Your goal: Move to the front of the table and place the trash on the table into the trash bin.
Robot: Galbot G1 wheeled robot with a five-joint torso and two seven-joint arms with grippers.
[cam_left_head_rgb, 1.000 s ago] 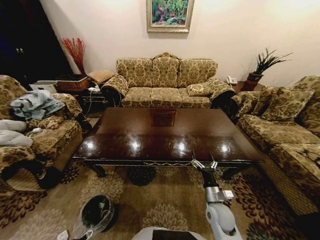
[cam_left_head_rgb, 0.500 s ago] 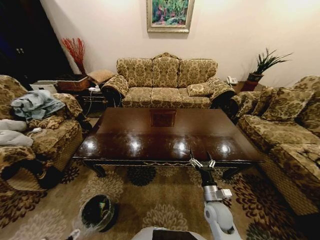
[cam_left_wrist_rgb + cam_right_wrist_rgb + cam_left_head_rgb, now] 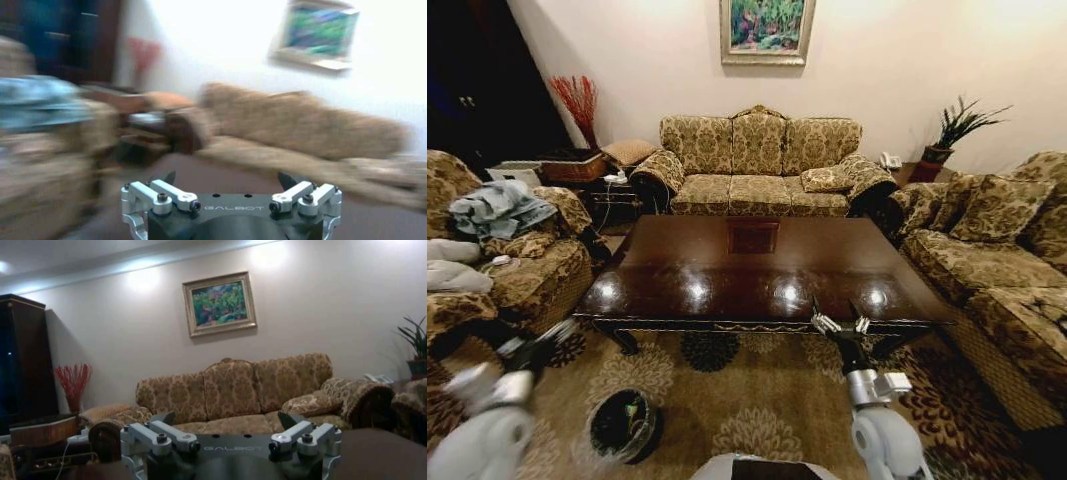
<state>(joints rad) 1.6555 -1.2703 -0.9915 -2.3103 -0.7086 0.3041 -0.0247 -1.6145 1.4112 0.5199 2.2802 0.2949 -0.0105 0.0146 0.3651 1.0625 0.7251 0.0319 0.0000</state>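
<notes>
Two tools appear low in the head view. The left tool (image 3: 545,338), blurred, sits at the lower left of the frame above the patterned carpet (image 3: 757,400); its own wrist view shows its fingers (image 3: 165,178) spread wide apart with nothing between them. The right tool (image 3: 839,322) stands at lower centre-right, its tips level with the near edge of the desk (image 3: 757,270); its fingers are likewise spread wide and grip nothing, as its wrist view (image 3: 227,422) confirms.

Between the two arms, at the lower left of the frame, the trash bin (image 3: 624,428) rests on the carpet just short of the desk's near left corner. It is round and black with a shiny clear liner; a green piece (image 3: 632,412) is visible inside it, the rest of the contents being too small to tell.

Beyond the bin, the dark glossy desk fills mid-frame, its top reflecting four ceiling lights, with a square inlay (image 3: 753,236) toward its far edge.

Flanking the desk are a patterned armchair (image 3: 517,270) at the left, bearing blue cloth (image 3: 497,207), and a patterned sofa (image 3: 997,280) at the right. At the far side, upper centre, stands a three-seat sofa (image 3: 760,165) against the wall, beneath a framed painting (image 3: 767,30). Red stems (image 3: 577,100) stand at upper left and a potted plant (image 3: 952,130) at upper right.
</notes>
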